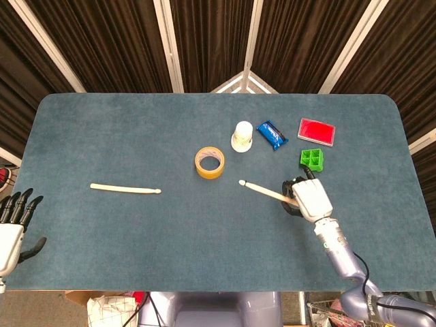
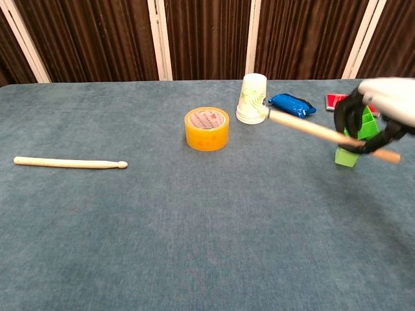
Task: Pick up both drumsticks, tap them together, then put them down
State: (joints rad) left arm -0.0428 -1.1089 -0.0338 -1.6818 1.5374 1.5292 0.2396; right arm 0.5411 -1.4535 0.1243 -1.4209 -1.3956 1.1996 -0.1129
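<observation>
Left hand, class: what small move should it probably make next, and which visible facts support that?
Probably reach the left hand toward the drumstick on the table. The right hand already holds the other drumstick in the air, while the left hand waits open at the table's edge, holding nothing.

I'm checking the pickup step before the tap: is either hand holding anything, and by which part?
The right hand grips one drumstick near its butt end. The left hand holds nothing; the other drumstick lies on the table.

The blue-felted table (image 1: 122, 136) bears one drumstick (image 1: 125, 189), tape roll (image 1: 210, 162) and cup (image 1: 242, 136).
</observation>
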